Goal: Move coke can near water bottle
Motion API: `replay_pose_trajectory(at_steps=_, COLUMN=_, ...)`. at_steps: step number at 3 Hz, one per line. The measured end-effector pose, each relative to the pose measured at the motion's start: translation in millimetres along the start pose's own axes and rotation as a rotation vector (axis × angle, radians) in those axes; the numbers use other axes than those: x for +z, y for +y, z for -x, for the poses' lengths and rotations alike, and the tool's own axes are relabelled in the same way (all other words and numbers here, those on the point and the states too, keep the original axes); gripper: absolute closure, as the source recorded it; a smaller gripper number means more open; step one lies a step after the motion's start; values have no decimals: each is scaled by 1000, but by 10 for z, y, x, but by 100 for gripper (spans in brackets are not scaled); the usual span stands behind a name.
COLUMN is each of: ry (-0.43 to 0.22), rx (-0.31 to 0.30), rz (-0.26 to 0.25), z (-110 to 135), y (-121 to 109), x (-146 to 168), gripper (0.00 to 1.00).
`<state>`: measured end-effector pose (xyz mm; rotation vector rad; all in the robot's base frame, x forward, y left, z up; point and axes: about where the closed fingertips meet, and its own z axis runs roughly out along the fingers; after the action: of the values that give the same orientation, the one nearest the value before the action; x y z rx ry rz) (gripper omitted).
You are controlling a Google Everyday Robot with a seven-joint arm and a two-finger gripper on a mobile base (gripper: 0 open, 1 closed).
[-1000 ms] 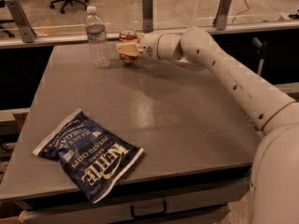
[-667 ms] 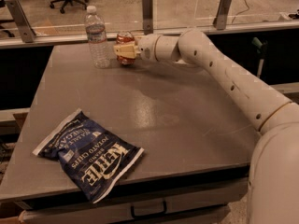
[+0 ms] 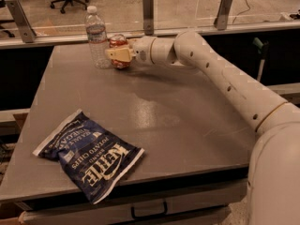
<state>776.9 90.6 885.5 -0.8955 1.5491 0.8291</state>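
A: Position of the task's things?

B: Water bottle [image 3: 97,36] noted upright at the far left of the table [image 3: 187,125]. Coke can [image 3: 118,41] recorded just beside it, on its right. A narrow gap is seen between them; no contact is made out.

A: Gripper?

B: Gripper [image 3: 116,54] found at the can, reached in from the right on the long white arm [image 3: 225,78]. It is opening round the can. One cream finger [image 3: 121,55] is laid across the can's near face; the other is hidden behind it. Nothing is held.

A: Can set down?

B: Not established. Its base is seen about level with the bottle's base, so it is judged to be at or just above the tabletop. Which of the two cannot be told.

A: Progress?

B: The carrying is judged done, since the can is already near the bottle. Left to do, by judgement: the release to be finished, and the gripper to be drawn back rightward without can or bottle being knocked.

A: Against a second ago?

B: Can and gripper were then farther right and a little higher, with a wider gap to the bottle. They have been brought leftward and lowered. Bottle unmoved. Chip bag [image 3: 89,156] at the near left unmoved.
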Motion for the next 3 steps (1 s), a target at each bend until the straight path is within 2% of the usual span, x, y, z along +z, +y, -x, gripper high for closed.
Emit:
replay_pose_trajectory(at_steps=1, ry=7, rx=6, rz=-1, z=-39, y=26, x=-22, gripper=0)
replay_pose_trajectory(at_steps=2, ry=8, rx=6, rz=-1, z=-41, y=25, x=-24, gripper=0)
replay_pose_trajectory(at_steps=3, ry=47, rx=-34, rz=-102, z=-79, y=-324, x=-589, gripper=0)
